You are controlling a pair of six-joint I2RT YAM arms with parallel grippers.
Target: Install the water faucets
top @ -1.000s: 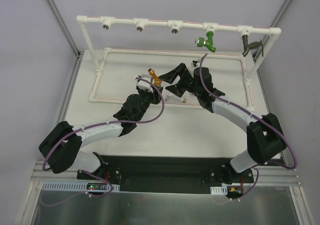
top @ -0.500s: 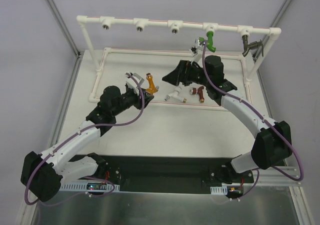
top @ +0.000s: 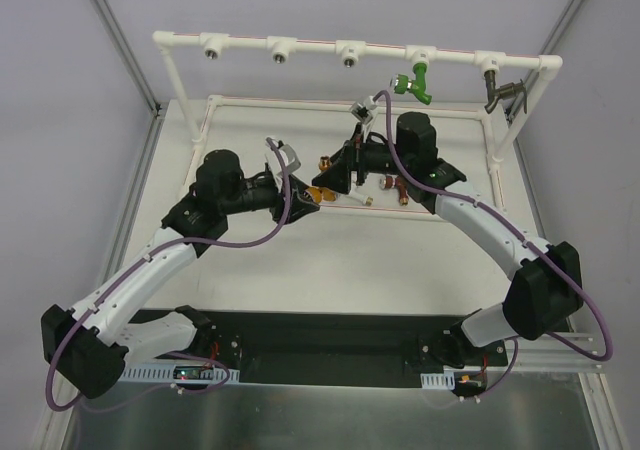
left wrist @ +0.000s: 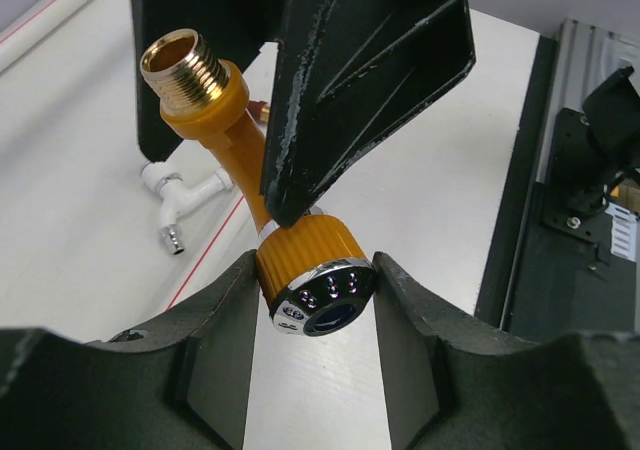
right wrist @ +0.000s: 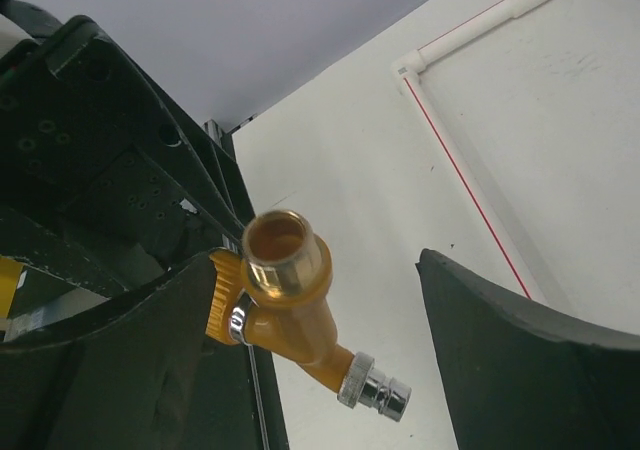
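Note:
My left gripper is shut on the ribbed knob of the orange-gold faucet, held above the table. In the left wrist view the knob sits between my fingers, the brass thread pointing away. My right gripper is open and straddles the same faucet; its fingers stand wide either side. A green faucet and a grey faucet hang on the white pipe frame. A dark red faucet and a white faucet lie on the table.
The pipe frame's top bar has three empty sockets on its left part. Its floor rectangle with red lines rings the far table. The black base rail runs along the near edge.
My left gripper has carried the orange-gold faucet upward. My right gripper has risen, and its open jaws now surround the orange-gold faucet.

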